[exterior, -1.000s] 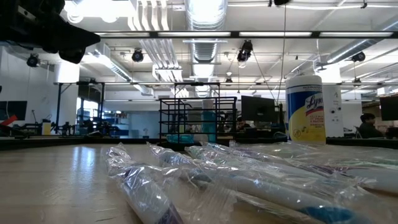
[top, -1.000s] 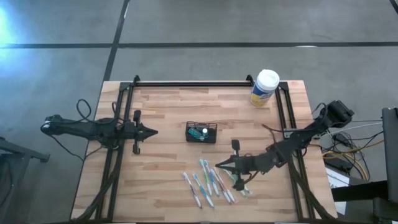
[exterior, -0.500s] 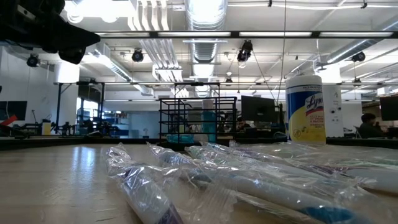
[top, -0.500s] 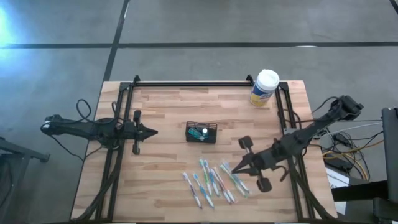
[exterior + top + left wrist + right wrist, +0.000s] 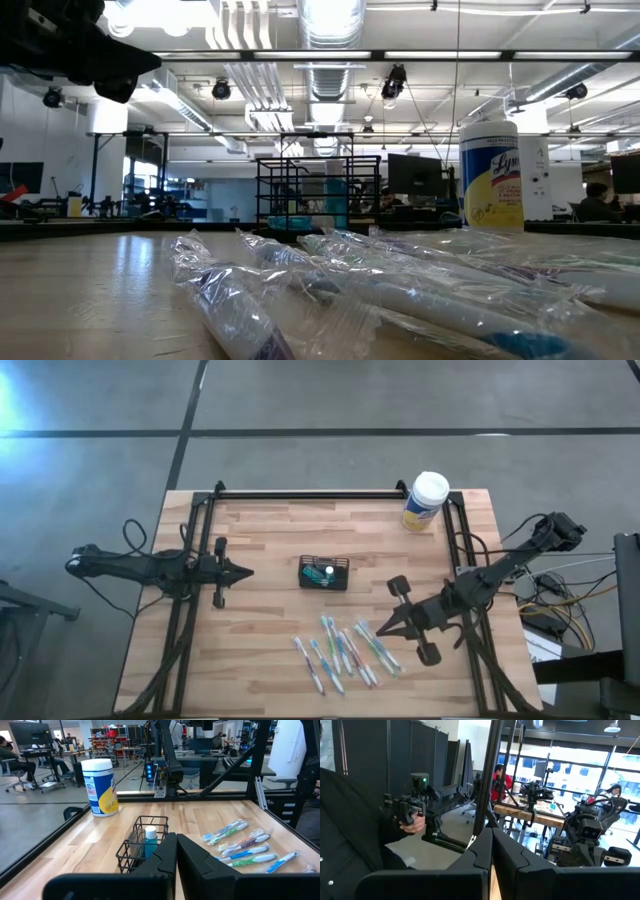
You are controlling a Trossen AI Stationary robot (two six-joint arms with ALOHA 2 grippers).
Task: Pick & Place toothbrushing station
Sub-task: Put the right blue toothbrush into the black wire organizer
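The wooden table carries a black mesh toothbrushing station just ahead of the closed left gripper. Wrapped toothbrushes lie beside the closed right gripper. A wipes canister stands well beyond it.

A robotics lab: exposed ceiling ducts, workbenches with monitors, concrete floor.

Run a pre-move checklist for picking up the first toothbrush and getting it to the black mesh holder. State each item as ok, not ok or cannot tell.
1. Right gripper empty: ok, shut on nothing, beside the wrapped toothbrushes.
2. Right gripper ready to grasp: not ok, it must open first.
3. Left gripper clear of the path: ok, shut, parked left of the toothbrushing station.
4. Station upright on the table: ok.
5. Room in the station: cannot tell; a blue-and-white item already stands inside.
6. Wipes canister out of the way: ok, at the far right corner.
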